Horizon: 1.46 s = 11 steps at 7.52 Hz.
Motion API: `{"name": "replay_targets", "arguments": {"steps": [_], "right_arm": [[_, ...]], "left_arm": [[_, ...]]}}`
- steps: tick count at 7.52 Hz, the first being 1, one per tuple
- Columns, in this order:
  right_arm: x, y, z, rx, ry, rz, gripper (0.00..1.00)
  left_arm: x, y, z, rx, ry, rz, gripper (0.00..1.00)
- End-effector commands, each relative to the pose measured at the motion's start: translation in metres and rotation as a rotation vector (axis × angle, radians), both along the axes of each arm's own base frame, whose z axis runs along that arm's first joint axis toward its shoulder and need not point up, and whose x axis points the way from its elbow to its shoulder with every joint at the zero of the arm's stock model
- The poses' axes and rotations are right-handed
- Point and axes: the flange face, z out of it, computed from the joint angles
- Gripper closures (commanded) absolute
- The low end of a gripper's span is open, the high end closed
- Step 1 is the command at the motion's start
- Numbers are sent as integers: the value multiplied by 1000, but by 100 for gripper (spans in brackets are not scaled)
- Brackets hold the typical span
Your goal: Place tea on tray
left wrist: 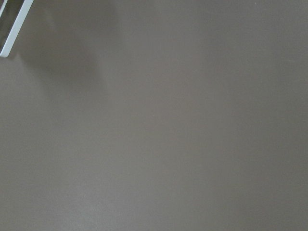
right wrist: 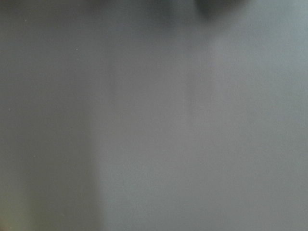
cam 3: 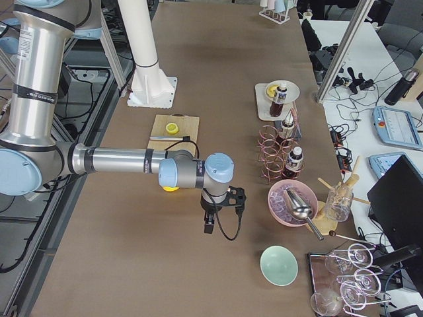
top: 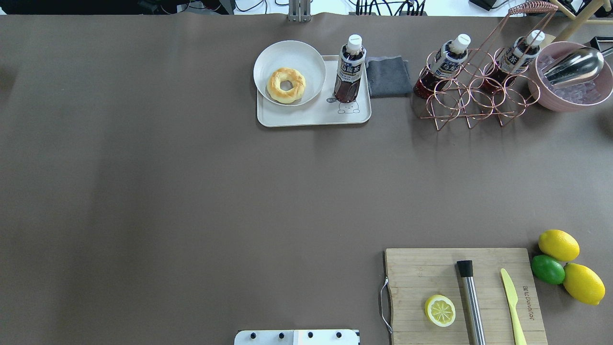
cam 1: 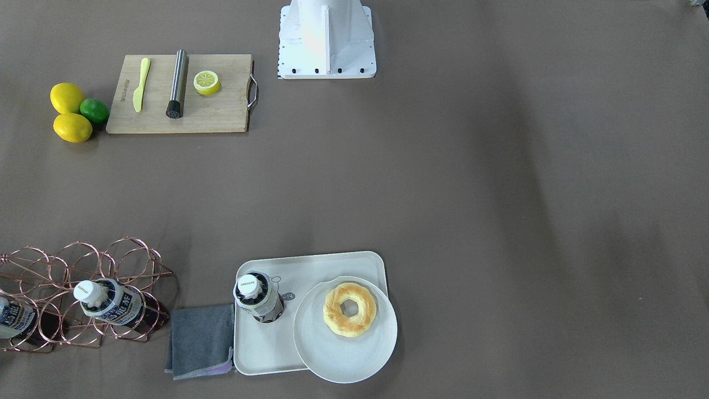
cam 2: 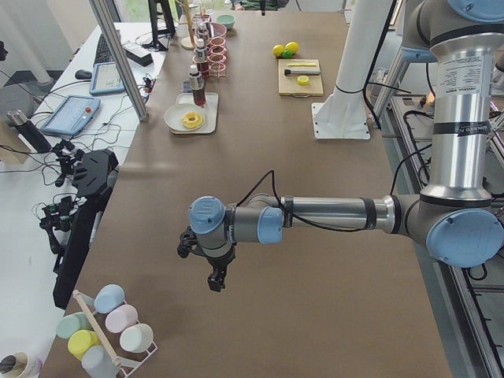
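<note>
left gripper [cam 2: 214, 282] and right gripper [cam 3: 208, 226] hang over bare table, tea [top: 349, 72] stands on the tray [top: 311, 118]

left gripper first, large in the middle of the left side view, pointing down from a level forearm over plain brown table [left wrist: 154, 144]. apart or together? cannot tell, that side view is all we get of it. same story on the other end: right gripper hangs down at the centre of the right side view, fingers toward the table, and whether they are spread or closed cannot be told. both wrist cameras see only brown surface.

over to the overhead view, bottom right: wooden cutting board [top: 416, 268] with a lemon half [top: 440, 310], a metal muddler [top: 471, 302] and a yellow knife [top: 512, 306] lying on it. just right of the board, two lemons [top: 558, 245] with a lime [top: 548, 269] tucked between them.

now up to the top of that frame. tray sits centre top, and the tea is upright on its right side, white cap on, the bear drawing just below its base. a round plate [top: 268, 55] covers the tray's left part and overhangs the rim, a doughnut [top: 286, 85] on it. plate and tea stand just beside each other. a grey cloth [top: 389, 76] lies against the tray's right edge. further right, a copper wire rack [top: 474, 103] cradles two more bottles [top: 448, 60], tilted, caps to the upper right. at the top right corner, a pink bowl [top: 541, 93] with ice and a metal scoop.
</note>
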Motion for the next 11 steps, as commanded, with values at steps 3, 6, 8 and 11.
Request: {"name": "replay_targets", "arguments": {"steps": [3, 6, 8, 11], "right_arm": [[2, 0, -3, 4, -2, 7, 0], [3, 0, -4, 5, -4, 11, 0], [5, 0, -4, 5, -4, 14, 0], [6, 0, -5, 7, -4, 19, 0]], "left_arm": [[-3, 16, 14, -22, 6, -13, 1], [-4, 17, 15, -17, -3, -12, 1], [-4, 17, 15, -18, -1, -13, 1], [-4, 19, 19, -27, -3, -12, 1]]}}
